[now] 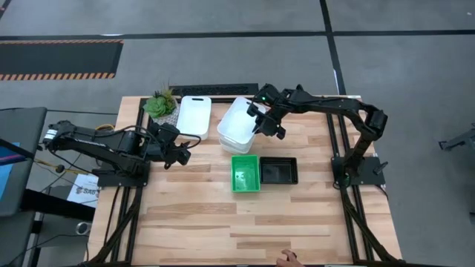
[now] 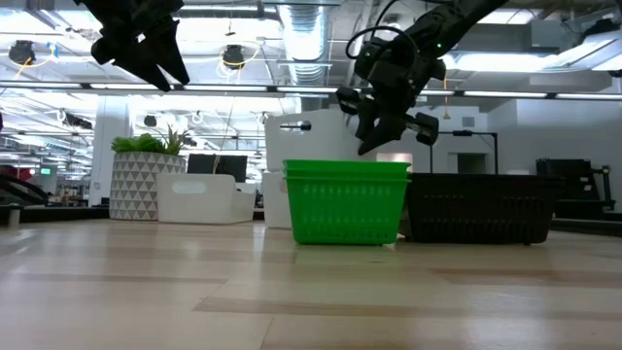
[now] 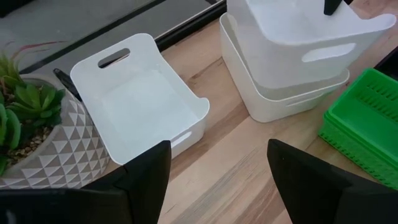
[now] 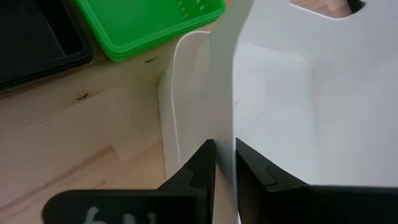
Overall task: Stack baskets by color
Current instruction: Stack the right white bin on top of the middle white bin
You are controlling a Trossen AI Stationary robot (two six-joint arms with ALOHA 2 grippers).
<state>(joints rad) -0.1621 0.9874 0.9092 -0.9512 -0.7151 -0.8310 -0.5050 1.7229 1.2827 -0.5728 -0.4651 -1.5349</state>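
Right tool (image 4: 225, 163) pinches wall of upper white basket (image 1: 241, 119), nested tilted in lower white one. Left tool (image 3: 217, 180) gapes near lone white basket (image 3: 134, 102) (by plant). Risk: thin wall slipping, basket seating crooked.

A large open industrial lab or workshop hall: around the wooden table (image 1: 223, 222) lies grey concrete floor with hazard-striped tape (image 1: 59, 75), and beyond the table hang exposed ceiling ducts (image 2: 301, 29), lamps (image 2: 231, 56) and strip lighting.
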